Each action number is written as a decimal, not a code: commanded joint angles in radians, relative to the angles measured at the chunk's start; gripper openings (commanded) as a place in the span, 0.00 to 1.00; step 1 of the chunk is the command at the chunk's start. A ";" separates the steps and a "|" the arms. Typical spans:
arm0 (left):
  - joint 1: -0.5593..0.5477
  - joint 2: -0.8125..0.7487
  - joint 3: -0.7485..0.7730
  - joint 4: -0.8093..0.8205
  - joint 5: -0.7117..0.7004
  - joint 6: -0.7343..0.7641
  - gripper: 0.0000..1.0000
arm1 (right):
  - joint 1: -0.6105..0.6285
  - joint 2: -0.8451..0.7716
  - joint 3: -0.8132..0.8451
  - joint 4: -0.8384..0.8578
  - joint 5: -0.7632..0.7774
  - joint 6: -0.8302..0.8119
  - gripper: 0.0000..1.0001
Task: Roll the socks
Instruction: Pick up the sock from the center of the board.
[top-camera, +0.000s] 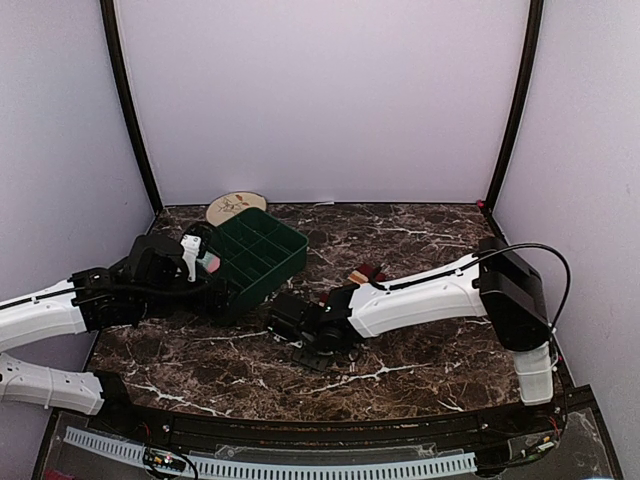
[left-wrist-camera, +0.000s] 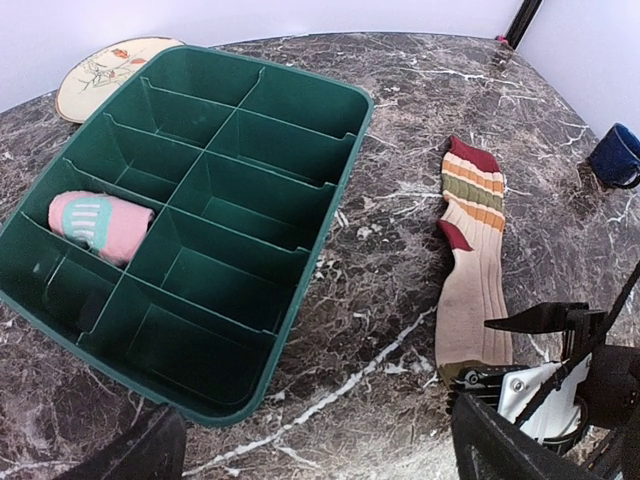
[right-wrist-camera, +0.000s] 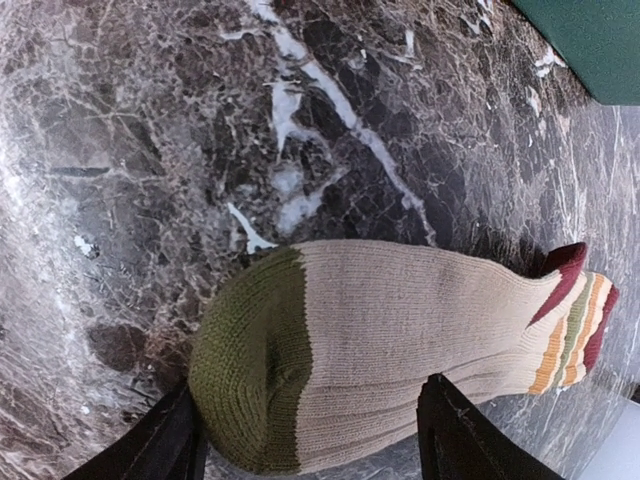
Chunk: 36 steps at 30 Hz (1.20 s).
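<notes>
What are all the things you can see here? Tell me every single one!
table: one, dark marble with white veins, under everything
bin: one, dark green with dividers, on the table's left part
pink sock: one, pink with a mint pattern, rolled up in a compartment on the left side of the bin
tan sock: one, tan with a green toe and striped cuff, flat on the table to the right of the bin
plate: one, beige with a drawing, behind the bin
cup: one, blue, on the table beyond the tan sock
left arm: one, white and black, by the bin
right arm: one, white and black, over the tan sock
left pincer: one, black, open, near the bin
right pincer: one, black, open, astride the tan sock's toe
</notes>
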 joint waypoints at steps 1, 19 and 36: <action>0.005 -0.007 -0.020 -0.001 -0.018 -0.012 0.95 | -0.004 0.029 0.026 -0.003 0.031 -0.050 0.68; 0.024 0.026 -0.019 0.037 -0.022 0.003 0.95 | -0.006 -0.016 0.022 0.017 -0.013 -0.068 0.11; 0.033 0.033 -0.032 0.097 -0.021 0.031 0.95 | -0.059 -0.059 0.207 -0.073 -0.515 0.080 0.11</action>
